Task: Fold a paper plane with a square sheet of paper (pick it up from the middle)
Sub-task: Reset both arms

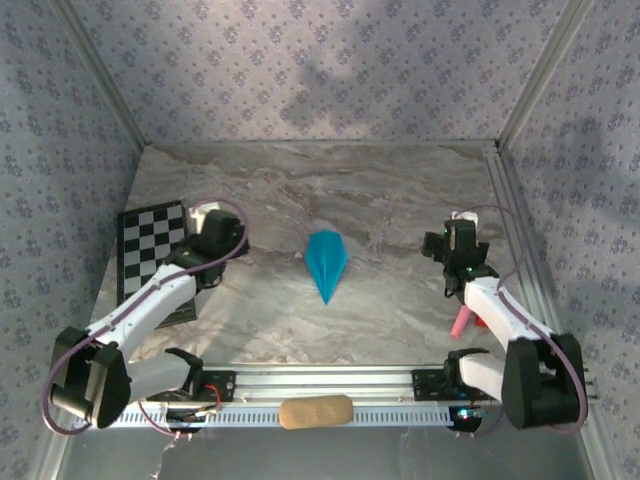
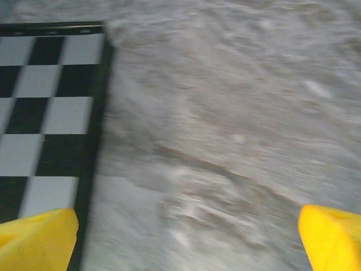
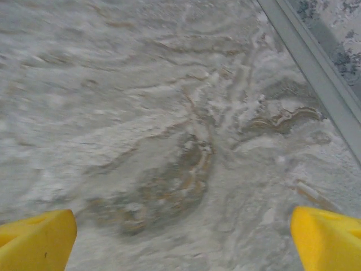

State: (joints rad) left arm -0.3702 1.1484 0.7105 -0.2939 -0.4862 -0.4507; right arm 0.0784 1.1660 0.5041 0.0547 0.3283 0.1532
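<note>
At 6 o'clock, nearest the arm bases, a tan oblong block (image 1: 315,411) lies on the front rail (image 1: 400,378) and plays no part here. A pink stick (image 1: 460,322) shows beside the right forearm, at about 4 o'clock from the table's middle.

Farther in, the paper plane (image 1: 326,262) lies at the middle of the marble-patterned table (image 1: 400,190). It is a narrow turquoise dart with its nose toward 6 o'clock and its broad tail toward 12. The left gripper (image 1: 212,225) is at its 9 o'clock, by the edge of the checkered board (image 1: 150,245). The right gripper (image 1: 458,235) is at its 3 o'clock. Both are well apart from the paper.

In the left wrist view the yellow fingertips (image 2: 36,240) are spread wide with bare table between them. The right wrist view shows the same (image 3: 327,240), so neither gripper holds anything.

The fold looks finished, so the step in hand is probably clearing away. To do it well, each arm should rise before it travels and move outward, left toward 9 and right toward 3, never across the middle. Paper this light would slide or flip at a brush from a finger or a cable. The left should mind the board's edge beneath it. The right should mind the side rail and the stick.
</note>
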